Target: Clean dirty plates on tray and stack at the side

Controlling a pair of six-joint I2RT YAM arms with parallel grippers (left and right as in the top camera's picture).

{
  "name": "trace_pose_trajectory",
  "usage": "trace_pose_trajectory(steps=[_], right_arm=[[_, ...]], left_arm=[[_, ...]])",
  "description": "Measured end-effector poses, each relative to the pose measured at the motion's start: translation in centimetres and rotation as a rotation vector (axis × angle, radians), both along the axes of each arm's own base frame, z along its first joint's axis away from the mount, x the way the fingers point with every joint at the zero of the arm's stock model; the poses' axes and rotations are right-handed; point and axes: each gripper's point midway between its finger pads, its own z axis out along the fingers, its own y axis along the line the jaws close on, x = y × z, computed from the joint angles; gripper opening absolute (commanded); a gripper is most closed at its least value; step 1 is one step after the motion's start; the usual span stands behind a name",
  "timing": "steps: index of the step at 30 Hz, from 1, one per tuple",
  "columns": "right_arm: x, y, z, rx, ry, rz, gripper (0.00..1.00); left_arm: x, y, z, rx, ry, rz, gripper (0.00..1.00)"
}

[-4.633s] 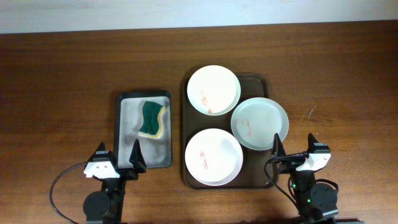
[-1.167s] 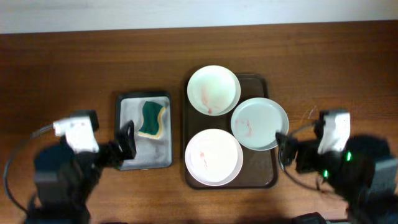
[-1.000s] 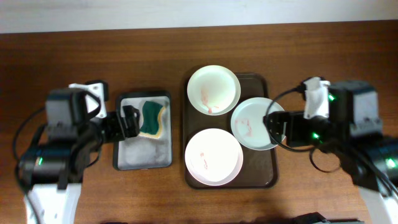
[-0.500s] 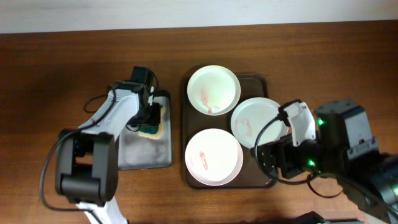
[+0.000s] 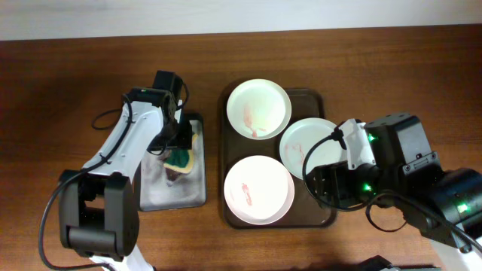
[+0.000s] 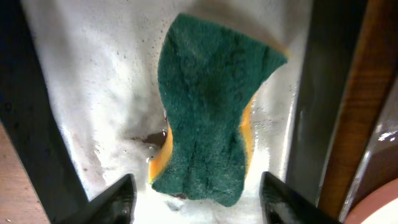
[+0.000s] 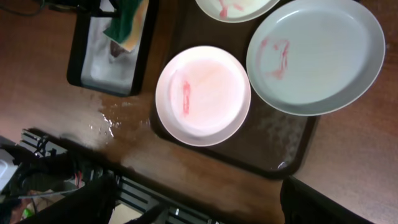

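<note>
Three plates lie on the dark brown tray: a white one with red smears at the back, a pale grey-green one at the right, partly under my right arm, and a white one at the front. The right wrist view shows the front plate, the grey-green plate and the tray. My right gripper is open and empty, high above the tray's front right. My left gripper is open just above the green-yellow sponge, not touching it.
The sponge lies in a small wet grey metal tray, left of the brown tray. Drops of water lie on the table in front of the grey tray. The table's front edge is well below my right wrist.
The right arm has risen from the front edge. The left arm has swung over the grey tray to the sponge. The right arm has moved over the brown tray's right side.
</note>
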Motion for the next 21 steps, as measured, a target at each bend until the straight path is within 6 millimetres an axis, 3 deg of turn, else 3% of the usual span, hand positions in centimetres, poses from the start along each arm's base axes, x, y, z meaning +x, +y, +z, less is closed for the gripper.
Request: trace_pose_trajectory(steps=[1,2,3,5,7,9,10,12,13,16,18,20,21], right_arm=[[-0.4,-0.2,-0.1,-0.003,0.011,-0.002,0.85],[-0.6,-0.2,-0.2,-0.006,0.018,-0.002,0.85],[-0.6,-0.2,-0.2,-0.006,0.021,-0.002,0.85],[-0.6,-0.2,-0.2,-0.005,0.019,-0.003,0.85],[-0.6,-0.2,-0.2,-0.004,0.02,-0.006,0.85],[-0.6,-0.2,-0.2,-0.004,0.023,-0.008,0.85],[-0.6,-0.2,-0.2,-0.003,0.022,-0.008,0.85],[-0.6,-0.2,-0.2,-0.002,0.024,-0.014,0.85],[-0.6,-0.2,-0.2,-0.001,0.025,-0.016,0.85],[-0.6,-0.2,-0.2,0.0,0.026,-0.018,0.85],[-0.6,-0.2,-0.2,0.002,0.029,-0.024,0.85],[-0.8,-0.4,-0.3,0.001,0.044,-0.039,0.85],[-1.0,-0.5,-0.5,-0.003,0.058,-0.048,0.85]], left_arm=[[-0.7,0.1,-0.7,0.003,0.02,0.0,0.47],[-1.4,0.2,-1.6,0.005,0.039,0.0,0.3],[-1.6,0.1,-3.1,-0.004,0.024,-0.001,0.01],[-2.0,0.0,-4.9,-0.02,0.005,0.0,0.0],[-2.1,0.0,-5.1,-0.024,-0.004,-0.001,0.0],[-2.4,0.0,-4.5,-0.021,0.015,-0.002,0.54],[-2.4,0.0,-3.6,-0.018,0.03,0.0,0.67],[-1.1,-0.2,-1.7,-0.023,0.003,-0.003,0.72],[0.7,-0.5,-0.1,-0.034,-0.057,-0.002,0.7],[1.6,-0.7,0.0,-0.041,-0.099,-0.003,0.54],[2.1,-0.8,-0.9,-0.046,-0.132,-0.004,0.44],[0.7,-0.5,-3.3,-0.041,-0.109,-0.002,0.34],[0.3,-0.4,-4.3,-0.039,-0.112,-0.003,0.05]])
